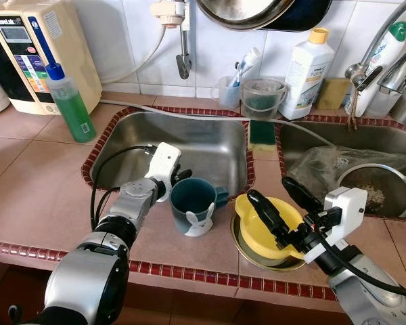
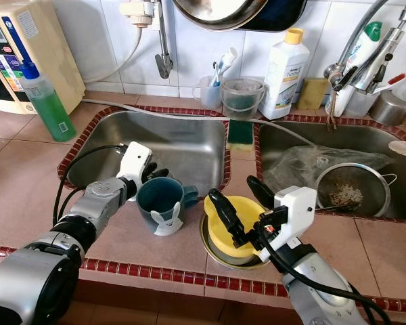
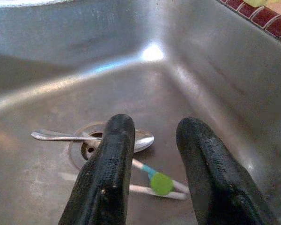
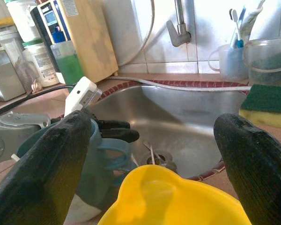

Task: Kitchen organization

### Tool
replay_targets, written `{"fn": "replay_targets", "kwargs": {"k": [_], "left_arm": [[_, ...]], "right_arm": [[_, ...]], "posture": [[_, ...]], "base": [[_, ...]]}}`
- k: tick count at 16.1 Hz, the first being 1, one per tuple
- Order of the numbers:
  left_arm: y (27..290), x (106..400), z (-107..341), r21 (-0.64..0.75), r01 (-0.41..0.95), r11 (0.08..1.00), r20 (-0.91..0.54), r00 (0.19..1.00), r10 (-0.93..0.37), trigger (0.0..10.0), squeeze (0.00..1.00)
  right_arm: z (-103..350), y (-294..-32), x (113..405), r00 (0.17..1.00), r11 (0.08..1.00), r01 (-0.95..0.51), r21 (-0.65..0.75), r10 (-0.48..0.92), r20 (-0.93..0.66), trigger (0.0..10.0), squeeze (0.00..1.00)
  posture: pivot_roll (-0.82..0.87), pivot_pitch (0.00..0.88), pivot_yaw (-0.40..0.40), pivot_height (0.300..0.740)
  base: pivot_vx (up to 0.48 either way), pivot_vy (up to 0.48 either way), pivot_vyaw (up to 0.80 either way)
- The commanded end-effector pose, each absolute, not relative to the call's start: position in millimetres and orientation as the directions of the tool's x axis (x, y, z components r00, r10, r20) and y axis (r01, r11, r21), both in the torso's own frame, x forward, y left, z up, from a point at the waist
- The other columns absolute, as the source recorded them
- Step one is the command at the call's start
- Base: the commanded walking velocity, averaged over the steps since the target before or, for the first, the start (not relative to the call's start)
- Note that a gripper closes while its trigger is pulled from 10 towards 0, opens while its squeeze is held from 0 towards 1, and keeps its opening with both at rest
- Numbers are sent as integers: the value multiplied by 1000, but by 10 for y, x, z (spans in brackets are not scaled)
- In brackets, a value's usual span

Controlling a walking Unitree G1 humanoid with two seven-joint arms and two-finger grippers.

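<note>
- Teal mug (image 1: pixel 192 205) upright on the counter (image 1: pixel 34 183), right at the front edge of the left sink (image 1: pixel 210 145), bunny tag facing the front
- Left gripper (image 1: pixel 178 177) just behind the mug at the sink's front rim, fingers apart and grasping nothing, tips over the basin
- Down in that sink: a spoon (image 3: pixel 91 137) lying across the drain, plus a toothbrush (image 3: pixel 154 180) with a green blob beside it
- Yellow bowl (image 1: pixel 265 227) stacked on a metal plate (image 1: pixel 247 254) near the counter's front edge, just beside the mug
- Right gripper (image 1: pixel 276 196) spread wide over the yellow bowl, one finger across the bowl, the other past its right side, not clamped on anything
- Green and yellow sponge (image 1: pixel 261 134) on the divider between the two sinks
- Metal strainer (image 1: pixel 375 188) and a crumpled plastic bag (image 1: pixel 318 166) in the right sink
- Green soap bottle (image 1: pixel 69 103) on the counter by the left sink's back left corner, white bottle (image 1: pixel 306 74) at the back wall
</note>
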State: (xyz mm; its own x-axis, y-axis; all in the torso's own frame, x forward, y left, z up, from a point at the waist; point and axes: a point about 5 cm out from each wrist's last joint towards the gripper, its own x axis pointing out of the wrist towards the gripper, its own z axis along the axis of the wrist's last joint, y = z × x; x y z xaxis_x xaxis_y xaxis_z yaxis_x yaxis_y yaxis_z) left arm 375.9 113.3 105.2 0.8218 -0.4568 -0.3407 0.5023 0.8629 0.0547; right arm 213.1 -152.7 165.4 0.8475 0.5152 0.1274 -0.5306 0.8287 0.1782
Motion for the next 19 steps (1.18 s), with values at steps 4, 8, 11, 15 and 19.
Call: {"fn": "replay_targets", "kwargs": {"k": [4,8,11,15,19], "left_arm": [[1221,3836,1188,65,471,880,-312,847,-430,10000,1000],[1331,3947,1462,52,423,905,-207,891,-404,10000,1000],[1441,3996,1646,19,368,929,-110,925,-364,10000,1000],[1536,3968,1840,-13,341,940,35,940,-340,10000,549],[1623,3802,2024,-42,286,957,188,943,-273,10000,0]], "right_arm": [[1661,-1520,2174,843,825,-538,173,521,137,10000,0],[1681,-1535,2242,857,842,-513,164,491,159,10000,0],[1698,-1540,2299,866,851,-495,176,467,178,10000,0],[1688,-1512,2371,870,854,-485,187,452,194,10000,0],[1704,-1433,2490,880,864,-462,201,418,228,10000,0]], "posture": [[-206,0,70,740],[-196,0,66,740],[-184,0,57,740],[-158,3,45,740],[-131,1,34,740]], "base": [[0,0,0],[0,0,0],[0,0,0],[0,0,0],[0,0,0]]}}
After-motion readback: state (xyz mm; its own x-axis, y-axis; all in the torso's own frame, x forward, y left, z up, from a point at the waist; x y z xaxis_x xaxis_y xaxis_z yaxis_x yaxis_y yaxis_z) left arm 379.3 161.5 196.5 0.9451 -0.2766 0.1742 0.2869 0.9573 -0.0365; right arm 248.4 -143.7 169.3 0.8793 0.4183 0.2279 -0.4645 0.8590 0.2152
